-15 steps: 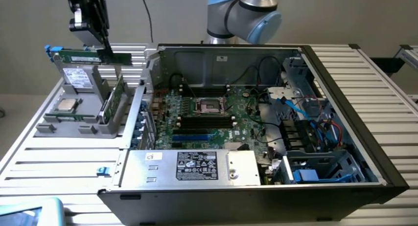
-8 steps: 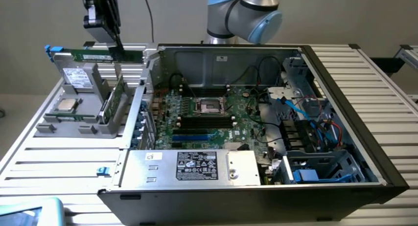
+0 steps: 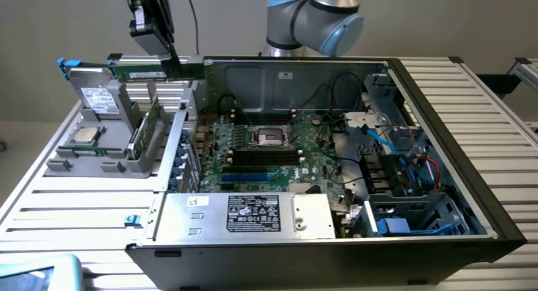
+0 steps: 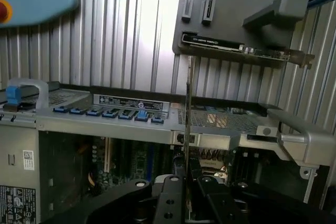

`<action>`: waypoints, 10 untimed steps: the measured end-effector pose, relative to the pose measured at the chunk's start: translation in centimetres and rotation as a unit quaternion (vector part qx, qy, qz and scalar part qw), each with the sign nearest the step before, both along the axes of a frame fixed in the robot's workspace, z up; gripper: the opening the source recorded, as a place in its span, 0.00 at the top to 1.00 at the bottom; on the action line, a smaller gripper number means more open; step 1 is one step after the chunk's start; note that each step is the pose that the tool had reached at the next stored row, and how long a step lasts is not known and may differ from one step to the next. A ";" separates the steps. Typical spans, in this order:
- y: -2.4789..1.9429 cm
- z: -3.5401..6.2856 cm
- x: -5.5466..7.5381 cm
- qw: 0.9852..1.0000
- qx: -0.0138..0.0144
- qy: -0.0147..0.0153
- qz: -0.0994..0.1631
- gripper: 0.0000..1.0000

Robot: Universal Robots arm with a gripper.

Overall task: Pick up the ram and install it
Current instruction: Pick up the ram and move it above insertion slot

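The claw [image 3: 174, 64] grips the ram [image 3: 150, 72] above the case's [image 3: 252, 261] back corner, mid-carry, and seating it probably needs squaring with the slots [image 3: 267, 156].

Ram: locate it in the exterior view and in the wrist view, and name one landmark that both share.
Exterior view: the ram is at the exterior view's upper left, held level in the gripper.
Wrist view: the ram shows edge-on as a thin line clamped in the gripper.
Shared landmark: the gray parts holder carrying the green expansion card.
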State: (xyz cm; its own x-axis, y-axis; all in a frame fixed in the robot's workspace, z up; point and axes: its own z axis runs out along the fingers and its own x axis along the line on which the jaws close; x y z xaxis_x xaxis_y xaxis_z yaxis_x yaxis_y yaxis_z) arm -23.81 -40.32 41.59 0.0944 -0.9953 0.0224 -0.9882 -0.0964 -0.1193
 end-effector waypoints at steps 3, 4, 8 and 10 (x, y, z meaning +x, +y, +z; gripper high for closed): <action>0.00 0.01 1.3 1.000 0.000 -0.001 0.000 0.85; 0.00 0.00 1.8 1.000 0.000 -0.001 0.000 0.85; -0.03 0.00 3.6 1.000 0.000 -0.001 0.000 0.85; -0.03 0.00 4.5 1.000 0.000 -0.001 0.000 0.85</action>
State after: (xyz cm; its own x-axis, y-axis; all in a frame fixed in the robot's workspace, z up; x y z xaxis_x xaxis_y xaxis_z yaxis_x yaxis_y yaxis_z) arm -19.32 -40.35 41.59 0.0944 -0.9953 0.0225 -0.9879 -0.0965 -0.1211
